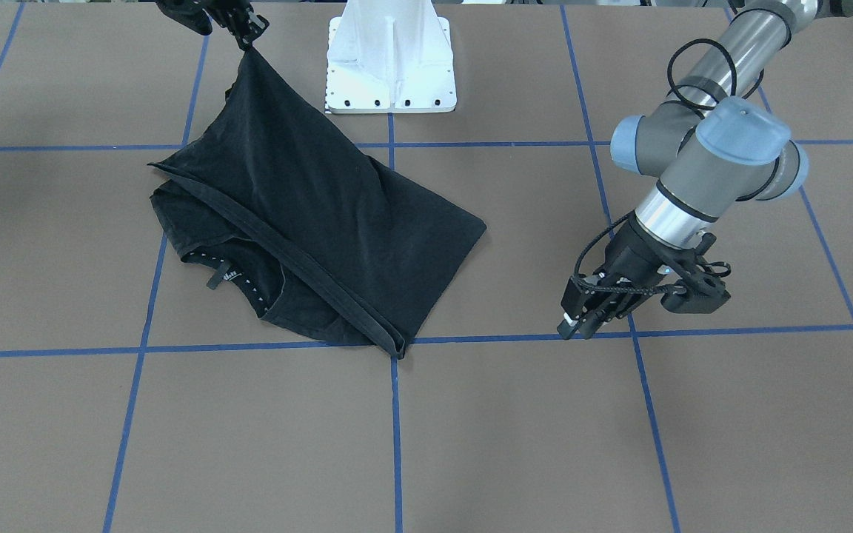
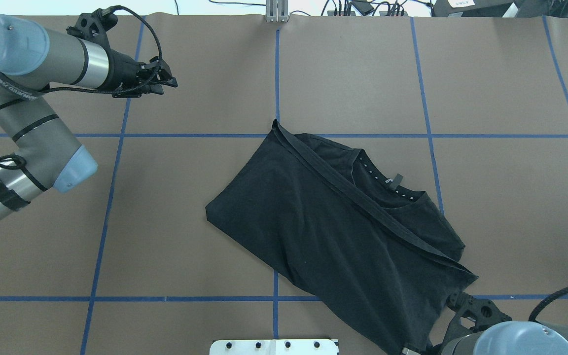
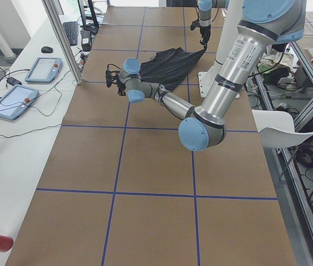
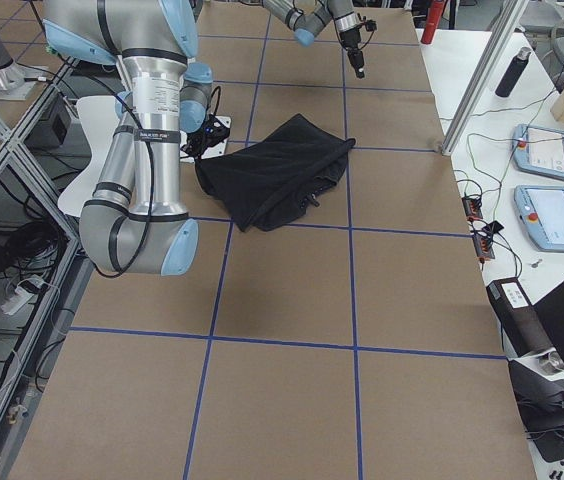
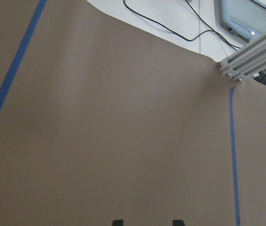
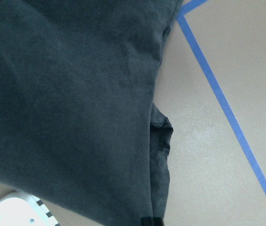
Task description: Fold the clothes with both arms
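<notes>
Shirt: the black T-shirt (image 1: 323, 222) lies part-folded in the middle of the table (image 1: 693, 444), with its collar (image 1: 238, 274) on the operators' side.
Long axis: diagonal, from a raised corner beside the white base (image 1: 389, 66) out towards the operators' side.
Right gripper (image 1: 247, 37): fingers closed on that raised corner, pulling the cloth up taut off the table.
Left gripper (image 1: 578, 322): fingers parted with nothing between them, high over bare table, well apart from the shirt.
Key relation: the shirt lies towards the robot's right of the left gripper, and its free corner (image 1: 480, 222) points at that gripper.
Likely next need: the left arm reaches across for that corner.
</notes>
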